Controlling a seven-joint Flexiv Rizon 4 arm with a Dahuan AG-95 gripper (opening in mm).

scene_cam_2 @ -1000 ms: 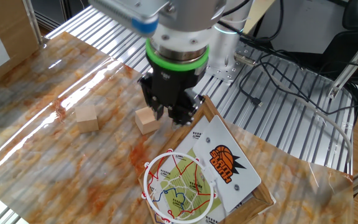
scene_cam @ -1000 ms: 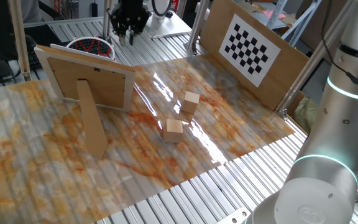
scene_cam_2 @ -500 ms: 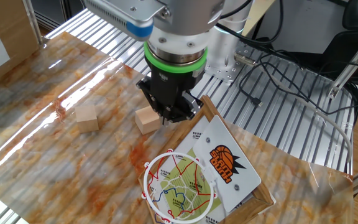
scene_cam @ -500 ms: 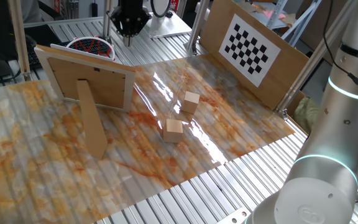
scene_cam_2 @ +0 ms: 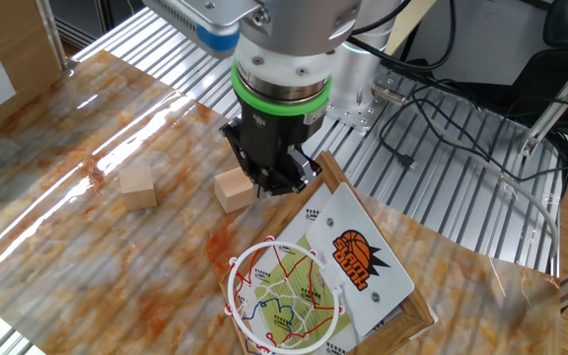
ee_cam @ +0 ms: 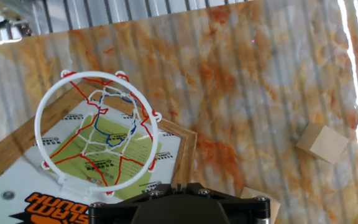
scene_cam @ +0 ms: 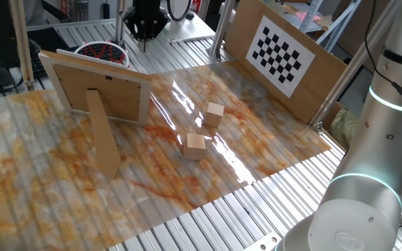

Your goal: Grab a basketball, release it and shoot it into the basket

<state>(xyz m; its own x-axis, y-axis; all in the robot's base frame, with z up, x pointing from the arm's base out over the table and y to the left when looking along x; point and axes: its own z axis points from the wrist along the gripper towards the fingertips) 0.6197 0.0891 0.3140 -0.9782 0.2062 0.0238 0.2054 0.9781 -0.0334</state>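
Observation:
The basket is a white-rimmed hoop (ee_cam: 37, 124) with red and dark netting, fixed to a framed backboard with an orange logo (scene_cam_2: 358, 256). It also shows in the other fixed view (scene_cam_2: 231, 286) and, behind the board, in one fixed view (scene_cam: 100, 43). My gripper (scene_cam_2: 266, 185) hangs above the board's upper edge, beside the hoop, its fingers drawn together to a point (scene_cam: 145, 40). In the hand view only its dark body (ee_cam: 174, 186) shows at the bottom edge, jaws together. The basketball is not visible in any view.
Two tan wooden cubes (scene_cam: 215, 113) (scene_cam: 195, 146) lie on the marbled sheet right of the board; they also show in the other fixed view (scene_cam_2: 138, 186) (scene_cam_2: 233, 190). A wooden prop (scene_cam: 103, 136) holds up the board. A checkerboard panel (scene_cam: 281, 52) leans at the back right.
The fingers were spread one second ago and have since closed together. The hand has stayed above the board, shifting only slightly.

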